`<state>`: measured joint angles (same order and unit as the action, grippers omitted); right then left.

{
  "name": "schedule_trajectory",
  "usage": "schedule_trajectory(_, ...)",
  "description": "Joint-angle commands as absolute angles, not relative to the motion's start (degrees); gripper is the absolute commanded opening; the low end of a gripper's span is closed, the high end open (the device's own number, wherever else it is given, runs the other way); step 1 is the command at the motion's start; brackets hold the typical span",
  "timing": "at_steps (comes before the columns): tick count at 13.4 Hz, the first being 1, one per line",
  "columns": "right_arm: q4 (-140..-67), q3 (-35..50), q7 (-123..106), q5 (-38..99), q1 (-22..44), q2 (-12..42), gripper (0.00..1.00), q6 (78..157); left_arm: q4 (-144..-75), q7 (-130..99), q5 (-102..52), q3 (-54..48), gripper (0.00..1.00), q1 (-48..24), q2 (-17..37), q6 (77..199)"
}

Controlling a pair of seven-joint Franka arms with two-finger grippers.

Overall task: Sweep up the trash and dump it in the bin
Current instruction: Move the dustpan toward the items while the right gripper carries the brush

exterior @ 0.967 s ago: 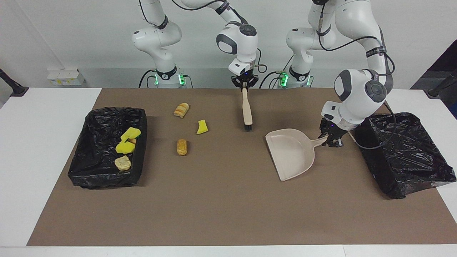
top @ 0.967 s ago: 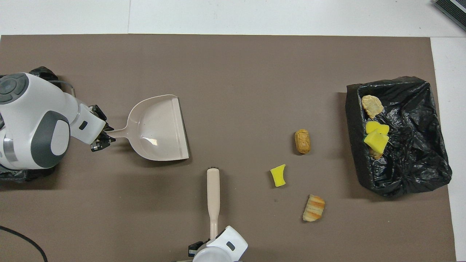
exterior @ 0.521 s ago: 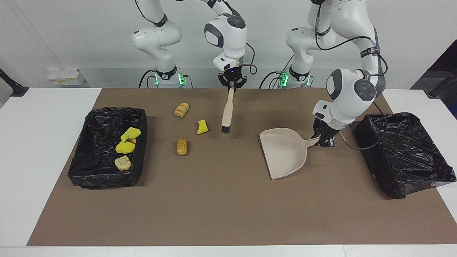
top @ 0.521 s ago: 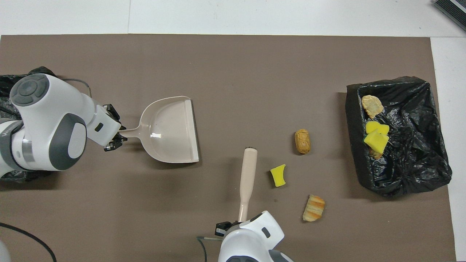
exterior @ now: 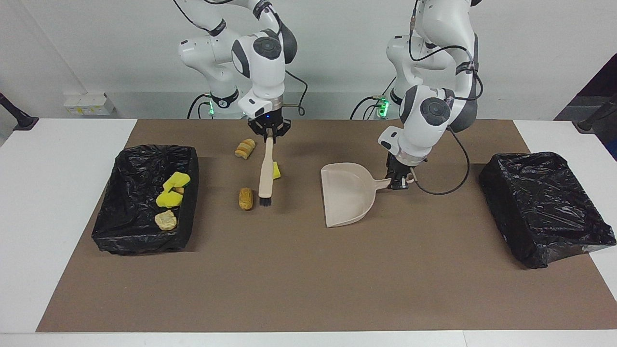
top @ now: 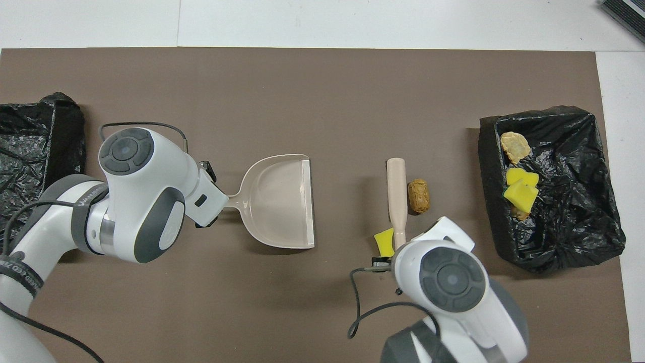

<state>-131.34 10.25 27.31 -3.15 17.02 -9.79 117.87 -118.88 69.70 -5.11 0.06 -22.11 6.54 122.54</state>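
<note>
Near the centre of the facing view, the beige plastic dustpan (exterior: 348,200) is held by its handle in the clamped left pincer (exterior: 398,183). Left of centre, the beige black-bristled brush (exterior: 265,173) is clamped in the right pincer (exterior: 268,132). Loose trash lies beside its bristles: a tan bread roll (exterior: 246,198), a yellow sponge chunk (exterior: 276,170) and a striped crust (exterior: 245,148). Other scraps sit in the black-lined bin (exterior: 126,236) at left. The scraps are judged light, soft and easily rolled, so gentle strokes are advised.

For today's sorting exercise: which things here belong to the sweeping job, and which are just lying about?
Job:
- beige plastic dustpan, left gripper
- beige brush, right gripper
- tan roll
- yellow sponge chunk
- striped crust
- black-lined bin holding scraps

Lying about:
- second black-lined bin
</note>
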Motion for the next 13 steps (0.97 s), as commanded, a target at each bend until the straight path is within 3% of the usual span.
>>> schedule_trajectory(1,-129.11,5.12,17.17,-9.29,16.0,-6.77,0.0,117.95,-125.94,66.89,-3.78,1.05,0.0,-24.96,1.5,127.52)
schedule_trajectory(7,-133.14,-1.75,3.26,-11.6,13.8,-7.99,0.0,117.6,-129.63,58.13,-1.68,1.05,0.0,-29.17,-1.14,127.53)
schedule_trajectory(9,-137.79,-1.67,3.69,-9.51,13.62,-11.67,0.0,117.25,-132.35,53.1,1.39,0.97,0.0,-31.28,-3.33,127.44)
schedule_trajectory(13,-138.78,0.6,10.78,-2.74,14.93,-13.27,0.0,114.53,-133.94,46.95,1.41,0.88,0.0,-34.44,-5.0,126.48)
